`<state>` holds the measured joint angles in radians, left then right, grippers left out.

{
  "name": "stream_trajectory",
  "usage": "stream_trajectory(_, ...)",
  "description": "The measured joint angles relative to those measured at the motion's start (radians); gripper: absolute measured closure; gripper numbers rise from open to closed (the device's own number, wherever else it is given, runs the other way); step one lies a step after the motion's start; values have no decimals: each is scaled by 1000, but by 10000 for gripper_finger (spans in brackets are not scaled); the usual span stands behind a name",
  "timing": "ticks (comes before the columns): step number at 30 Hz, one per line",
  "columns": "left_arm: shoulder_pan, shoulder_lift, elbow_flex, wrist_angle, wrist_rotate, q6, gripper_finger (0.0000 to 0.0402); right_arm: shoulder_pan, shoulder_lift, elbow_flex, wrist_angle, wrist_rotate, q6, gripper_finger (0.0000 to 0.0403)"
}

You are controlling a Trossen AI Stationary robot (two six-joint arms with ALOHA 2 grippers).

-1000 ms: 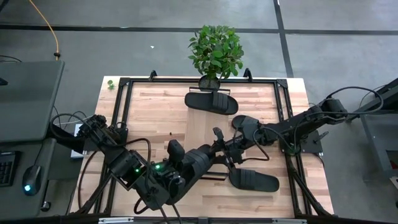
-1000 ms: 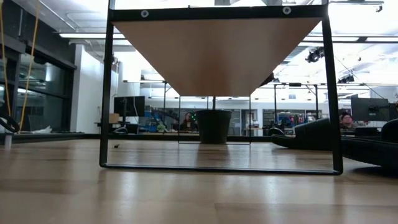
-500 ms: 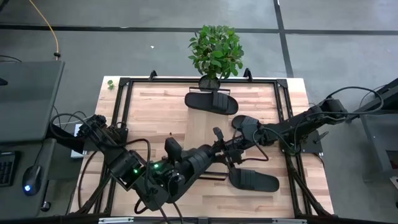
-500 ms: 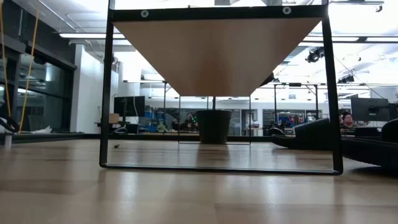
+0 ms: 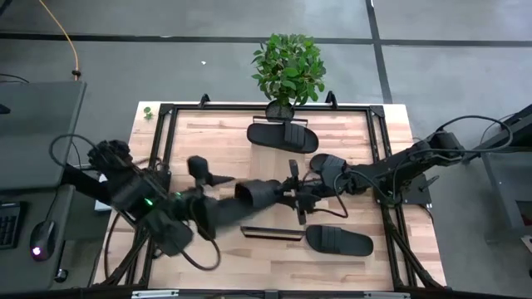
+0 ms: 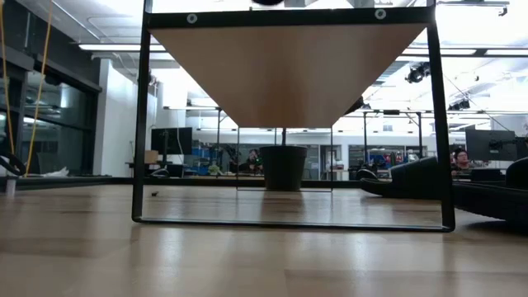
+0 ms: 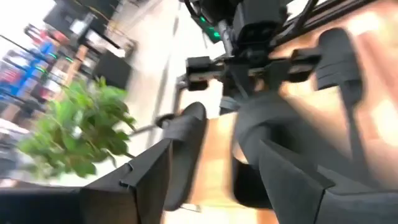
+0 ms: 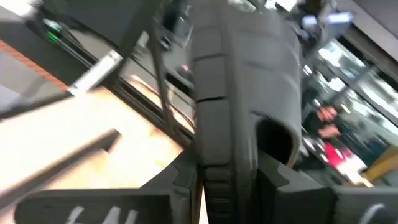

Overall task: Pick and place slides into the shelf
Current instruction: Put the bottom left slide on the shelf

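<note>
While the counter (image 5: 416,266) and the raised shelf (image 5: 208,137) stand as they did a second ago, the left arm has swung back toward its own side. The right arm reaches in from the far right as before.

Three slides lie apart in the high view: one at the back by the potted plant (image 5: 287,66), at (image 5: 283,135), one under the right arm (image 5: 331,169), and one toward the front (image 5: 337,241). The fourth slide (image 5: 259,193) hangs in mid-air over the middle of the shelf, between the two arms.

The change is at the left gripper (image 5: 237,199). Its fingers, pinched on that fourth slide a second ago, are now spread. The right gripper (image 5: 298,195) pinches the slide's other end, its fingers drawn in tight on it. This looks like a hand-over just finished: the slide's weight has passed to the right arm, which would then have to do the placing.

The high view blurs the left arm and cannot show how its fingers stand. The left wrist view does: the left fingers (image 7: 292,180) stand apart, the slide off beyond the right-hand one, with the right gripper clamped beyond it. Whether they still touch it I cannot tell. The right wrist view shows the sole running up from between the right fingers (image 8: 186,180). The low view shows neither gripper, only the shelf's underside, its black frame and dark shapes at the right edge.
</note>
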<state>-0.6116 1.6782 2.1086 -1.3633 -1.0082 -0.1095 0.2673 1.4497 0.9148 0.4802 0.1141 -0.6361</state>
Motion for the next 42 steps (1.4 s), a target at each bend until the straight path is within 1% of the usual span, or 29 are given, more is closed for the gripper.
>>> stream_trajectory(4,-1,-53,0,-85,48,-93,194,-2,-19,0,-31,94,3,331)
stream_trajectory(8,0,-102,0,-149,56,-145,209,9,-51,-2,-104,183,7,331)
stream_trajectory(11,0,-138,0,-202,56,-198,220,27,-91,-1,-166,221,10,331)
stream_trajectory(14,0,-178,-14,-208,57,-233,231,55,-101,0,-236,291,-2,331)
stream_trajectory(18,0,-229,-43,-208,61,-274,243,95,-105,-1,-288,373,-71,339)
stream_trajectory(21,1,-266,-86,-208,63,-302,251,111,-105,-1,-326,373,-91,353)
stream_trajectory(25,1,-314,-167,-208,63,-327,259,122,-105,-1,-322,354,-104,364)
stream_trajectory(28,2,-345,-240,-208,63,-350,263,121,-105,-1,-333,325,-104,363)
stream_trajectory(34,3,-404,-386,-207,63,-421,264,113,-105,-1,-397,323,-79,354)
stream_trajectory(40,3,-456,-483,-204,63,-494,264,110,-105,-1,-444,350,-98,354)
stream_trajectory(42,3,-467,-503,-200,62,-514,263,100,-105,-1,-455,340,-91,353)
